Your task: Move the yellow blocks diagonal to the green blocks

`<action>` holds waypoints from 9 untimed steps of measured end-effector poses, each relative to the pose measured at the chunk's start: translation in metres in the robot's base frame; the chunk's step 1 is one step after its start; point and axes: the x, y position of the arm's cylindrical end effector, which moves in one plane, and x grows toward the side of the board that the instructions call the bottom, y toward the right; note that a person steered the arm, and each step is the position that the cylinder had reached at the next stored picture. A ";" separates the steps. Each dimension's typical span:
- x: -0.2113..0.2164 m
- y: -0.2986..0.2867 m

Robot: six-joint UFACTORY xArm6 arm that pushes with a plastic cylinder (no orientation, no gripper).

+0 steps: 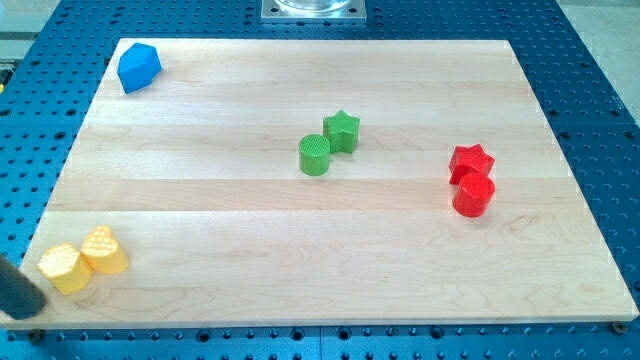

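Two yellow blocks lie at the board's bottom left corner, touching: a hexagonal one (pixel 63 268) and a heart-like one (pixel 104 250) just to its right. A green cylinder (pixel 314 155) and a green star (pixel 341 131) touch each other near the board's middle, the star up and to the right. My rod shows as a dark shape at the view's bottom left edge; my tip (pixel 36 306) is just below and left of the hexagonal yellow block, close to it but apart.
A blue block (pixel 138 67) sits at the board's top left corner. A red star (pixel 471 161) and a red cylinder (pixel 473 194) touch at the right. The wooden board (pixel 320 280) lies on a blue perforated table.
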 end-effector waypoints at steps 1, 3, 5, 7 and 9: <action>-0.016 0.018; -0.026 0.007; -0.045 -0.004; -0.059 0.014; -0.063 0.119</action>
